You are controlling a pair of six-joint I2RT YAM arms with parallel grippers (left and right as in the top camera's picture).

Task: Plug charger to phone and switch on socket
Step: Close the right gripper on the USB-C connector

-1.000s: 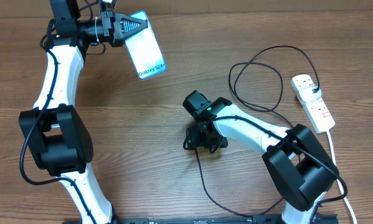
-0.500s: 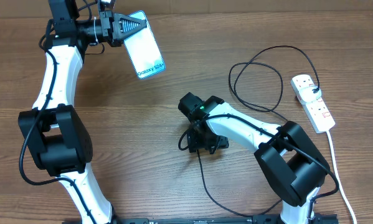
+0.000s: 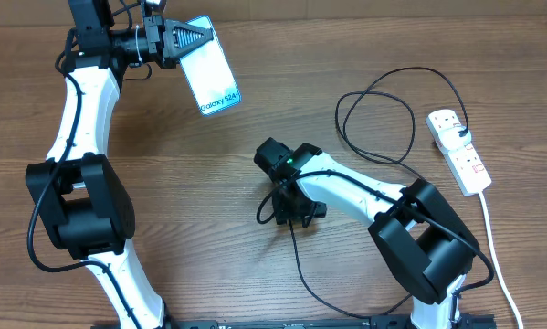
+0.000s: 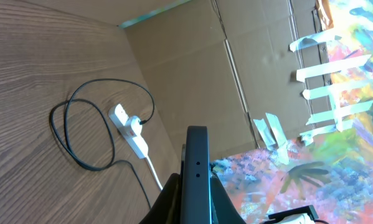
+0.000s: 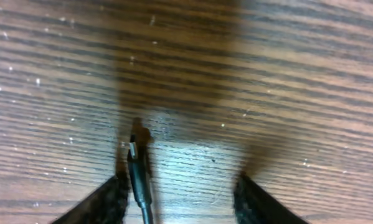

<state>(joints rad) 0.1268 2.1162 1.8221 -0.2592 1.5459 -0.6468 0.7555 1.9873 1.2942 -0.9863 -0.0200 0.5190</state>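
One phone [image 3: 211,78], clamped tight in the left claw [image 3: 200,38] at the far left. One charger [image 5: 138,180], its slim tip on the bench [image 3: 182,183] between the spread jaws of the right claw [image 3: 289,210], ungripped. One socket [image 3: 458,151] at the right edge.

Recorded: table [image 3: 200,174] brown with wood grain; phone [image 3: 209,66] at eleven o'clock light blue with black edge; cable [image 5: 139,180] black; power strip [image 3: 458,152] at three o'clock white with red switches.
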